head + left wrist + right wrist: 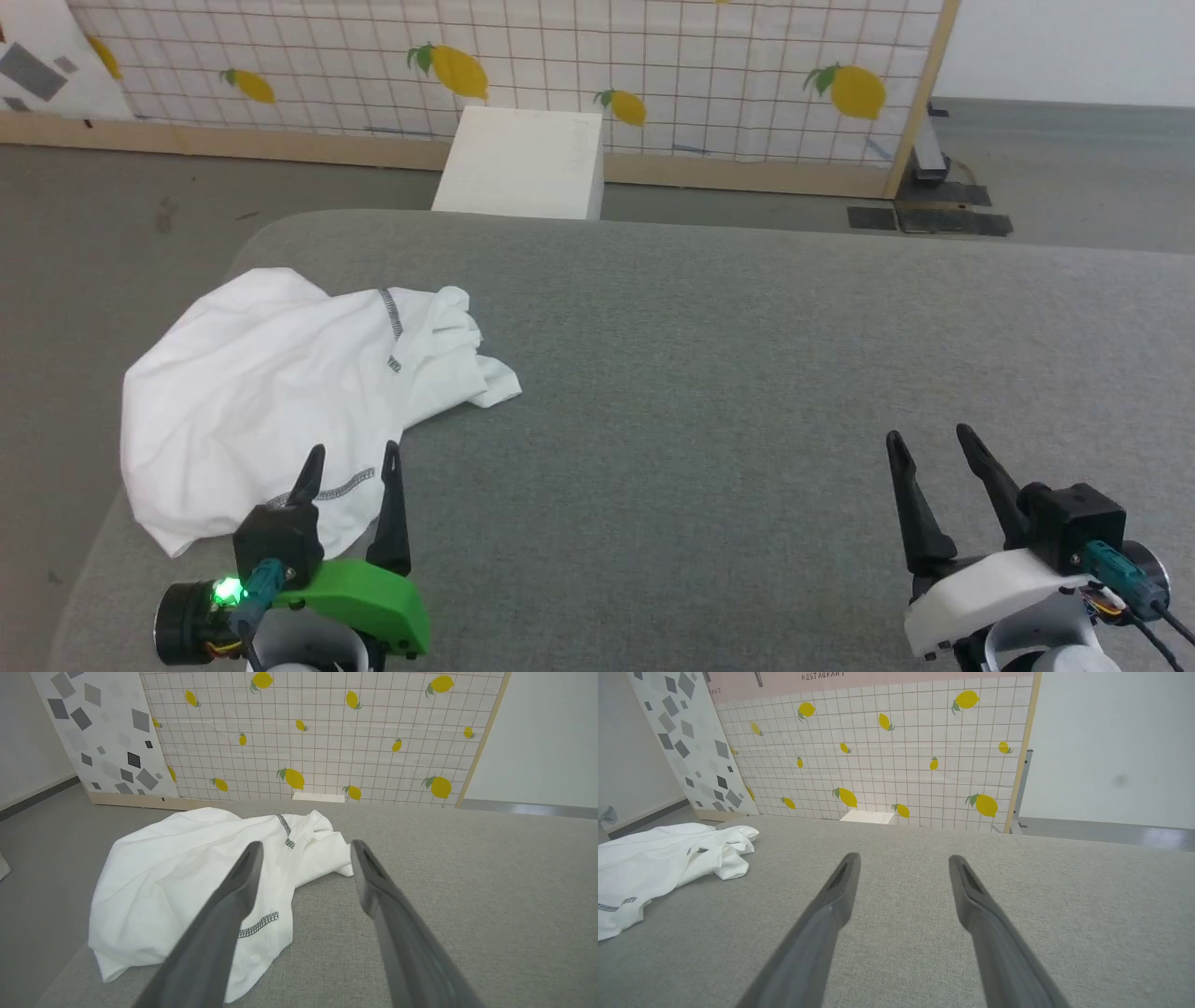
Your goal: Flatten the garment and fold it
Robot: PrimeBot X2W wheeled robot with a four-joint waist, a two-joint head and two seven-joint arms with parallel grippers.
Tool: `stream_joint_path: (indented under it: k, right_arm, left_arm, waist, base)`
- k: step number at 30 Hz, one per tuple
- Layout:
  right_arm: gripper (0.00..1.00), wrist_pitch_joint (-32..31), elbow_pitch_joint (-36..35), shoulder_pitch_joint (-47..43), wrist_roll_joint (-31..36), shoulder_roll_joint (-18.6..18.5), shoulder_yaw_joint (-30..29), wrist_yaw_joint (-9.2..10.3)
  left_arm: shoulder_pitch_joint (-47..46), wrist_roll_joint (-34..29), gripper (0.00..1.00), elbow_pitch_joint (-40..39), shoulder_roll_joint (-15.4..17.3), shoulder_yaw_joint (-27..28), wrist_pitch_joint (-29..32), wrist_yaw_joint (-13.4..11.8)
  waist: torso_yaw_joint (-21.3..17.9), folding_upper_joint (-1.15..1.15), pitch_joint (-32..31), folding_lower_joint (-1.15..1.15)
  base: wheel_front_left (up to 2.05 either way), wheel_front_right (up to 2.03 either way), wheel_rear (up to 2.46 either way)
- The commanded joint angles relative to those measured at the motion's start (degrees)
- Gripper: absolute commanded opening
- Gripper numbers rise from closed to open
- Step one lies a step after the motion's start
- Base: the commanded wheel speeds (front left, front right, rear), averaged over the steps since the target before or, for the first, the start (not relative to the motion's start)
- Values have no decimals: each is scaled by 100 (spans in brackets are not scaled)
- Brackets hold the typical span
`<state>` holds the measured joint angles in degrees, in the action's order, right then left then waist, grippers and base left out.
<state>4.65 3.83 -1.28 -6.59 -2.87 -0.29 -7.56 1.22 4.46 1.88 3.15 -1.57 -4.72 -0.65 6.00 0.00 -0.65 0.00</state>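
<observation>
Garment (252, 392): white tee, crumpled in one heap on left side of grey fabric work surface (728, 373), reaching its left edge. Not flat, not folded. Dark zigzag stitching shows at two places: one seam near heap's far end, one hem strip at near end. Bunched folds point toward surface centre.

My L gripper (354, 448): jaws spread wide, nothing between them. Pos.: at garment's near hem. In L wrist view one finger (224, 914) lies across white fabric, the other over bare surface. Contact w/ fabric: none, hovering well above.

My R gripper (927, 431): jaws spread wide, empty. Pos.: over bare surface at near right, well apart from garment.

Bkgd: white box (523, 163) beyond far edge, in front of lemon-print screen (709, 65).
</observation>
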Motion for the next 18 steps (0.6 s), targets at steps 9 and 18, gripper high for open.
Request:
stream_joint_path:
  k: [9,18]
  right_arm:
    - [100,162,128,-136,-154,0,61,3]
    - [100,271,214,-152,-179,0,152,4]
  left_arm:
    - [185,81,100,17,-8,29,-151,-88]
    - [265,137,100,-1,-7,56,-260,-110]
  waist:
    - [392,0,-48,0]
    - [661,0,-42,0]
  base:
    - [0,0,0]
    - [0,0,0]
